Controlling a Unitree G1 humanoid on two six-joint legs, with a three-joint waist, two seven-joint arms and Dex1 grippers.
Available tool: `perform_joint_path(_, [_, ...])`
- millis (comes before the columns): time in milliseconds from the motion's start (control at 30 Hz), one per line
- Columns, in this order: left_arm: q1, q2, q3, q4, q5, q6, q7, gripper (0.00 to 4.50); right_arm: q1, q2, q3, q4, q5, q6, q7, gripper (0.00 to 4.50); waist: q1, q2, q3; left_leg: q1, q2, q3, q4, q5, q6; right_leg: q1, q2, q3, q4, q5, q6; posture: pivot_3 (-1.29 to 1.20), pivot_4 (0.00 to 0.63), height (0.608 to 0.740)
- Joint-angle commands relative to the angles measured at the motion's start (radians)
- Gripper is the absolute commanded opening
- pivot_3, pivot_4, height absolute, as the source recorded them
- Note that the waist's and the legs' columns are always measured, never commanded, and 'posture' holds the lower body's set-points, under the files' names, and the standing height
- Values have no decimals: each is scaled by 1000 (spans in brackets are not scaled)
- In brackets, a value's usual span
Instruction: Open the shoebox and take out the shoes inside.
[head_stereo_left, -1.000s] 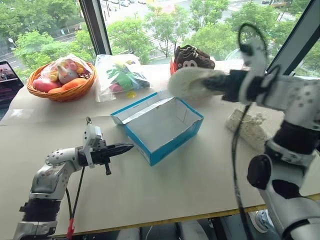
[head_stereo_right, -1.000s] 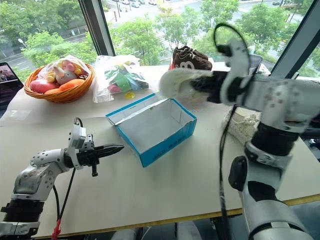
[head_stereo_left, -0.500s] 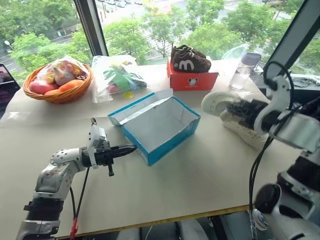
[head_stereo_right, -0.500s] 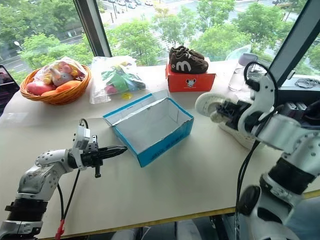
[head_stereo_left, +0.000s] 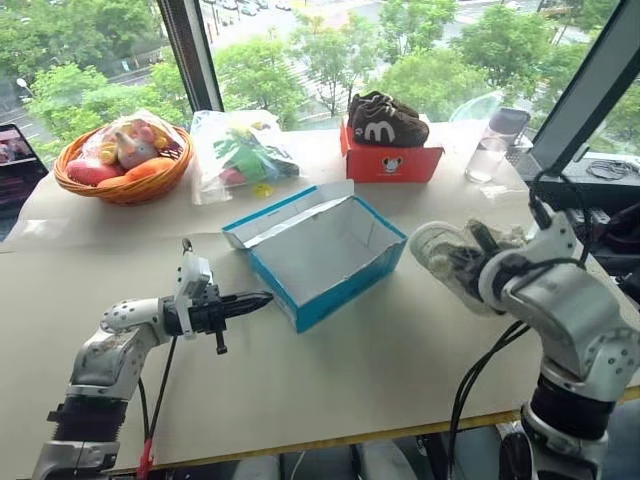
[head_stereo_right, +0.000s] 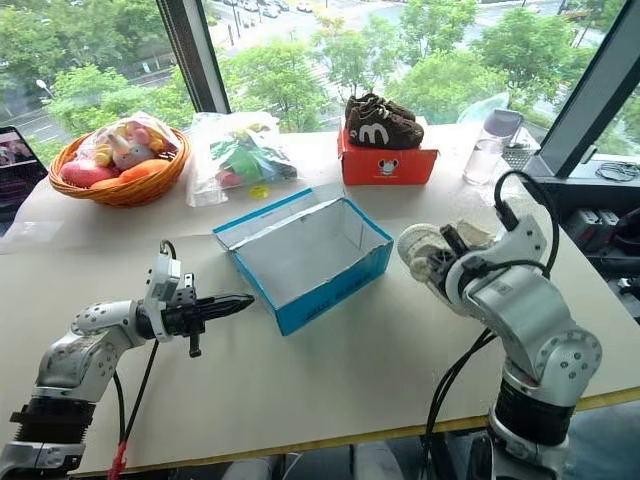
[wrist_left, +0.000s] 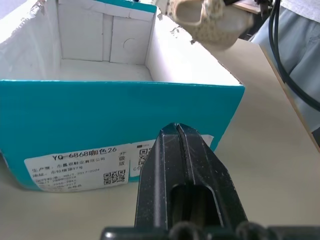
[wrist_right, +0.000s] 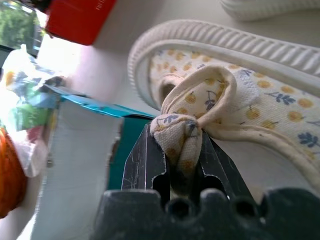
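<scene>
Shoe (head_stereo_right: 425, 250) hangs at 3 o'clock of the open, empty shoebox (head_stereo_right: 305, 258), right gripper (wrist_right: 175, 150) clamped on its soft fabric bow; light and floppy, likely to swing. Second shoe (wrist_right: 270, 6) mostly cut off. Left gripper (head_stereo_left: 255, 298) jaws together, just off the box's 9 o'clock end.

Blue shoebox (head_stereo_left: 330, 262), cream shoe (wrist_right: 240, 80), yellow-floral upper
</scene>
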Motion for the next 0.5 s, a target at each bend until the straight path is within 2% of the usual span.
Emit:
perform_joint_path(33, [-11,1,1,-18,-2,-10,-5,0,54,-61,-62,30,13,30,87,62,0,0,0,0,0,0,0,0,0,0,0,0,0,0,0,0,150,740])
perform_joint_path(200, [-10,4,1,-18,-4,-9,-4,0,120,-144,-130,152,13,91,198,62,4,0,0,3,1,0,0,0,0,4,1,0,0,-1,2,0,150,740])
perform_joint_path(267, [-11,4,1,-18,-5,-7,-4,0,112,-174,-140,187,13,107,232,1056,6,0,0,5,1,0,0,0,0,5,1,0,-1,-2,3,0,150,740])
perform_joint_path(300, [-11,4,2,-18,-6,-7,-4,0,107,-184,-144,198,13,112,243,1269,5,0,0,6,1,0,0,0,0,6,1,0,-1,-2,3,0,150,740])
perform_joint_path(367, [-12,5,2,-18,-6,-5,-3,0,81,-224,-144,219,13,134,287,1939,4,0,0,11,1,1,-2,0,1,11,1,0,-3,-4,6,0,150,740])
perform_joint_path(500, [-16,6,1,-14,-5,-5,-5,0,38,-323,-116,253,13,201,383,3359,5,1,0,11,2,1,-2,0,1,13,2,0,-7,-4,6,0,150,740])
